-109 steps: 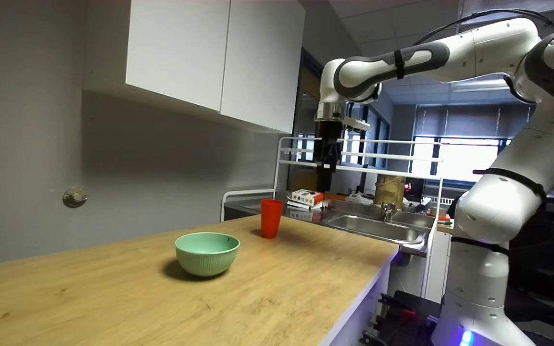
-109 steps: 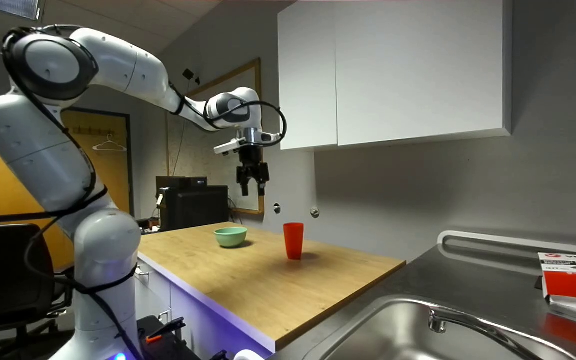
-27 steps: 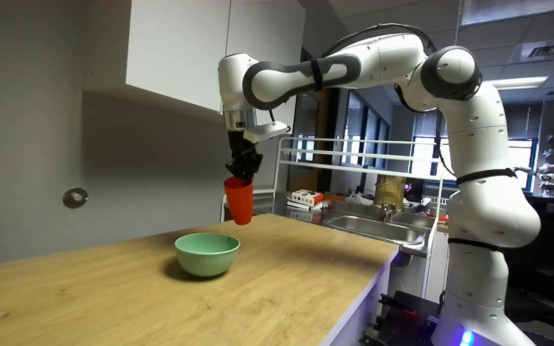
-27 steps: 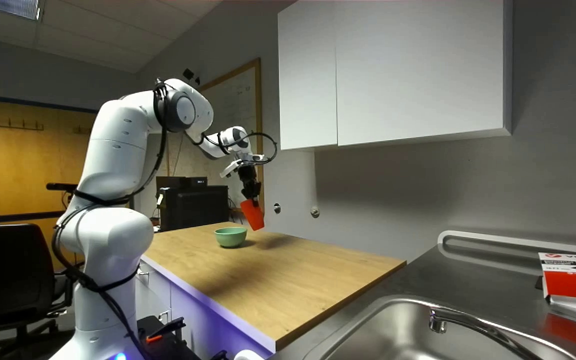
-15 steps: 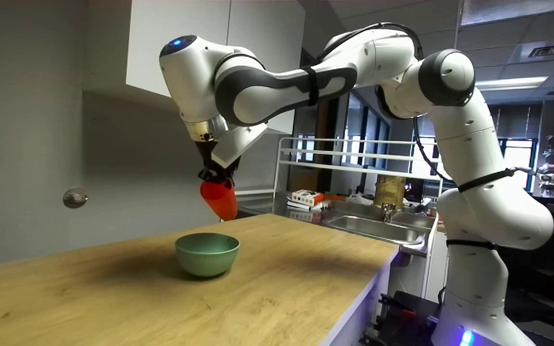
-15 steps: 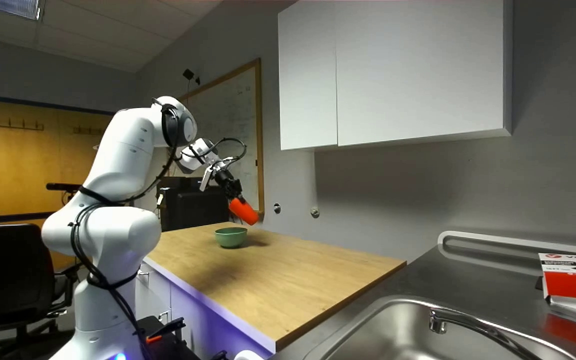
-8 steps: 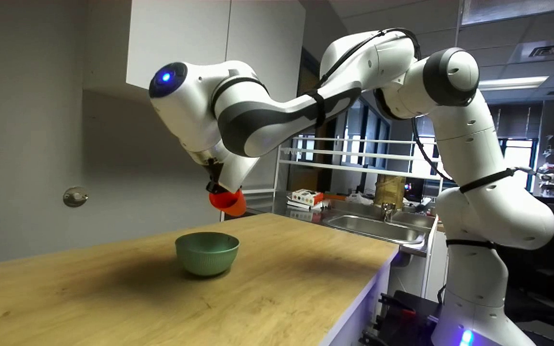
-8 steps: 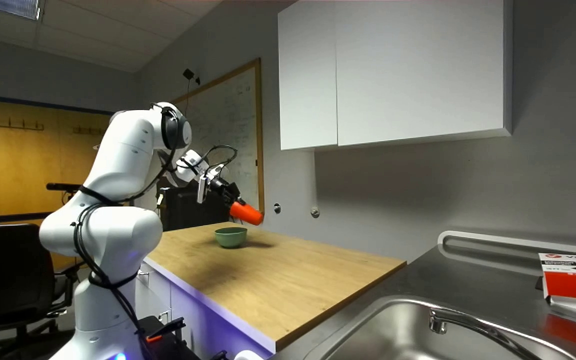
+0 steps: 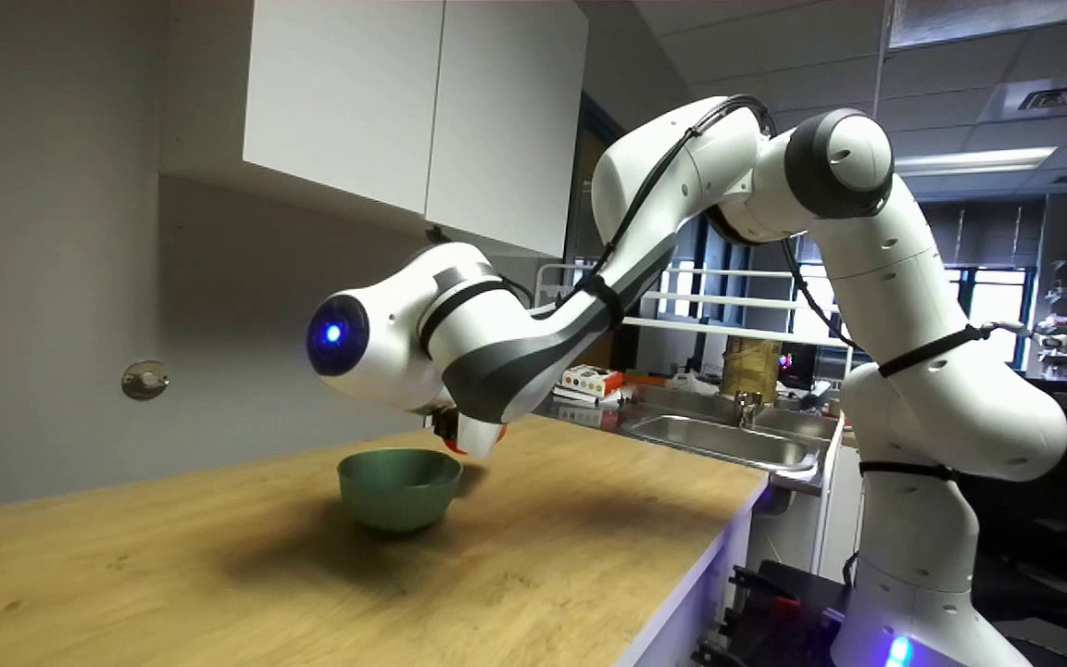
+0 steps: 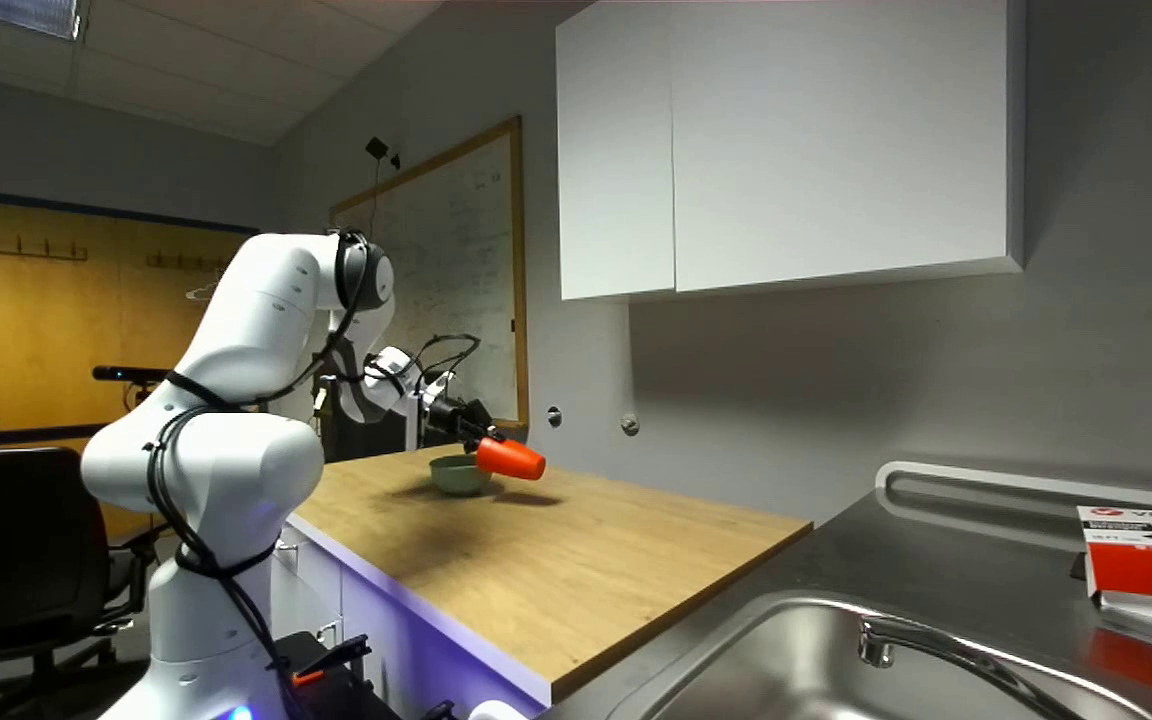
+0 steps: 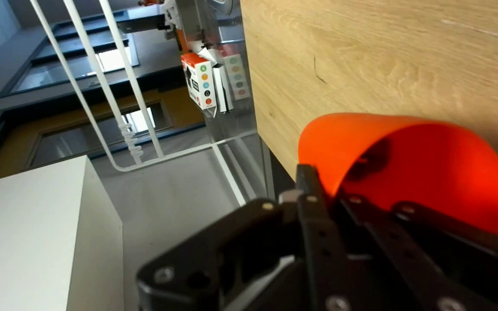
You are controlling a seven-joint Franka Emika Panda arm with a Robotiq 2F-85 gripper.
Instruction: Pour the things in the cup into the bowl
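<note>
My gripper [image 11: 333,194] is shut on the wall of the red cup [image 10: 511,459] at its rim, one finger [image 11: 310,181] outside and the other inside. Held above the table, the cup lies nearly on its side, its mouth facing back toward the gripper. A dark patch shows inside it in the wrist view; I cannot tell whether that is contents or the fingertip. Beside the cup's mouth stands the light green bowl [image 9: 395,496], upright on the table, its inside mostly hidden. In an exterior view the wrist covers nearly all of the cup, leaving slivers of red.
A white wall cabinet [image 9: 348,102] hangs above the wooden table [image 9: 219,574], with the grey wall behind. Past the table's end are a steel sink [image 10: 786,660], a red and white box [image 10: 1151,550] and a white rack [image 9: 728,321].
The cup, standing on the table at first, has been gripped, lifted and carried toward the bowl. Over the last second it has tipped further and sunk lower. The bowl has stayed put.
</note>
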